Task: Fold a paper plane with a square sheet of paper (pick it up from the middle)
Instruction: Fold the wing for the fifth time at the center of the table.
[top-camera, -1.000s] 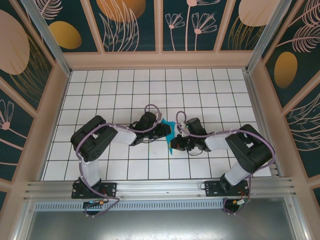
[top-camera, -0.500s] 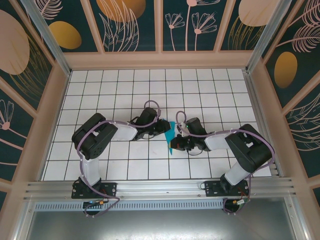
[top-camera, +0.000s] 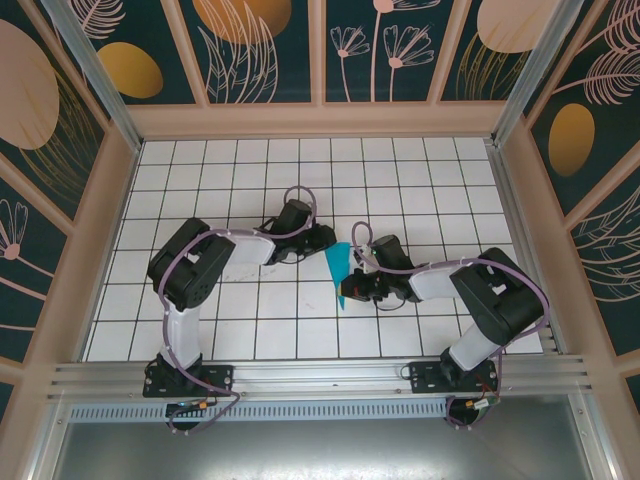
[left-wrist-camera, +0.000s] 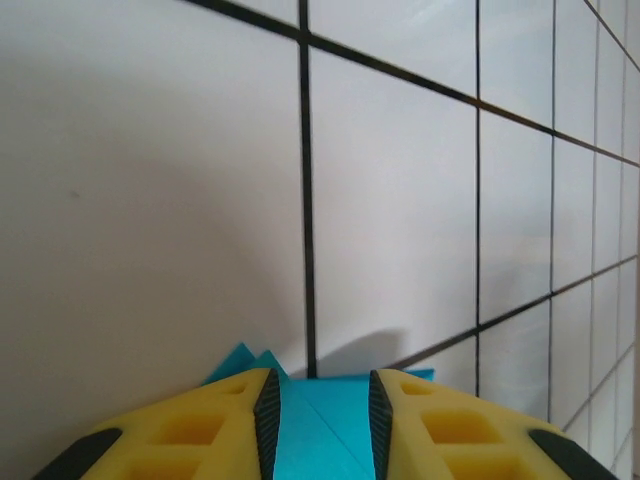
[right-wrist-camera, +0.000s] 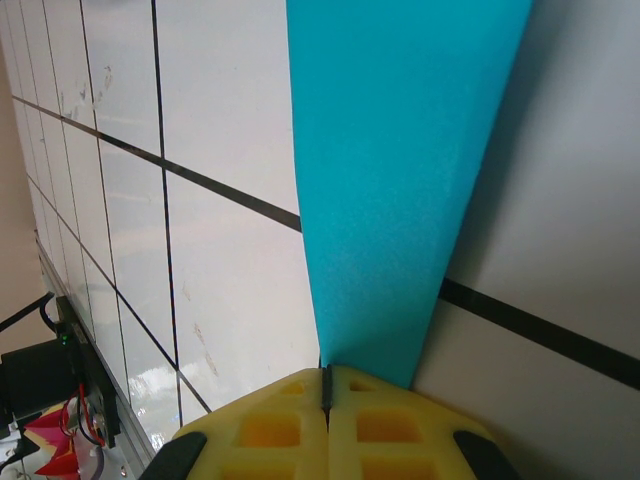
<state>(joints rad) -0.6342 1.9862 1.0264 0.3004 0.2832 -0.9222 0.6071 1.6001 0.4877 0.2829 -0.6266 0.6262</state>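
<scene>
Folded paper (top-camera: 338, 266) mid-table, between arms, tapering toward near side. Right gripper (right-wrist-camera: 326, 372) pressed together, pinching narrow near end. Left gripper (left-wrist-camera: 322, 390) part-spread, straddling far end. Hold right pinch firm; draw left back off paper, no tugging.

left wrist: paper plane (left-wrist-camera: 320, 445) cut off at 6 o'clock between left gripper (left-wrist-camera: 322, 385) fingers | right wrist: it runs off at 12 o'clock, tip hidden in right gripper (right-wrist-camera: 327, 380) | top: left contact perhaps, too small to tell

Bright even light; soft shadows; glare on tiles (right-wrist-camera: 160, 390).
</scene>
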